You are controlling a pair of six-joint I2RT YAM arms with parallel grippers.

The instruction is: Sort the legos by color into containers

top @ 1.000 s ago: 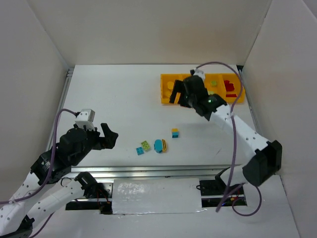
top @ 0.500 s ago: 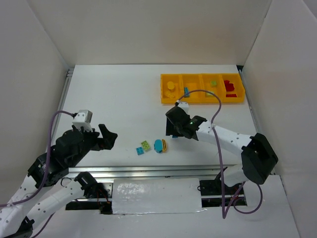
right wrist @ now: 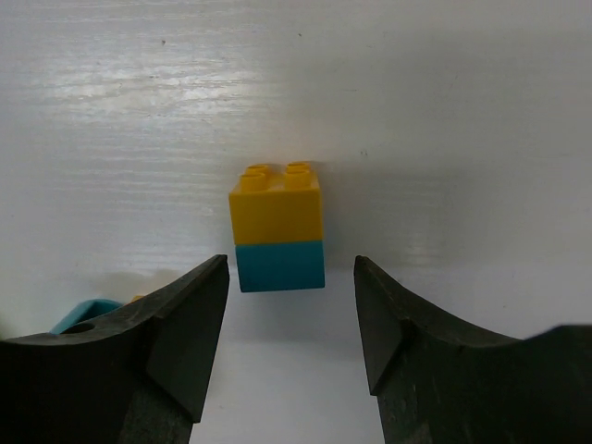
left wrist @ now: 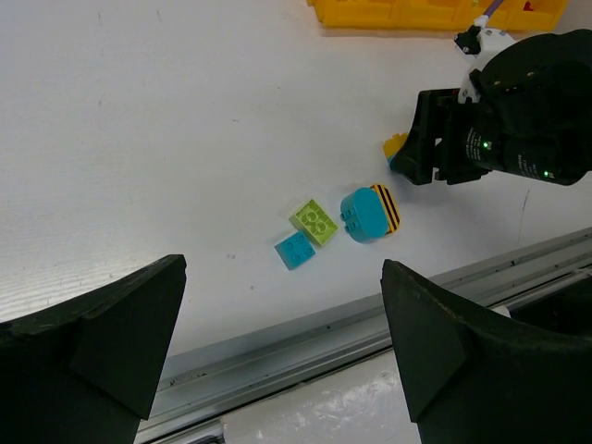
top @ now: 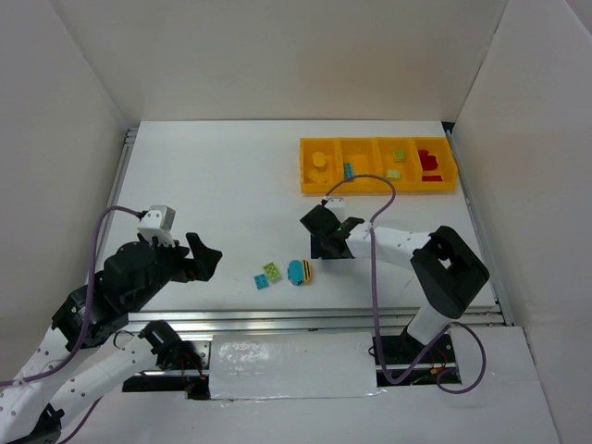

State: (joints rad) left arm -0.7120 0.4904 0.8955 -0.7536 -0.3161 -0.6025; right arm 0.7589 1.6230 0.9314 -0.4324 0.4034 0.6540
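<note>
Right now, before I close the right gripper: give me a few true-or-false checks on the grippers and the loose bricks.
1. The right gripper is open astride the yellow-and-blue brick. True.
2. That brick is already in the tray. False: it sits on the table, outside the tray.
3. The left gripper holds the green brick. False: it is open and empty; the green brick lies on the table.
4. A small blue brick lies beside the green one. True.

White table (top: pixel 213 185) bearing yellow tray (top: pixel 379 189) and four loose legos (top: pixel 272 271)
</note>
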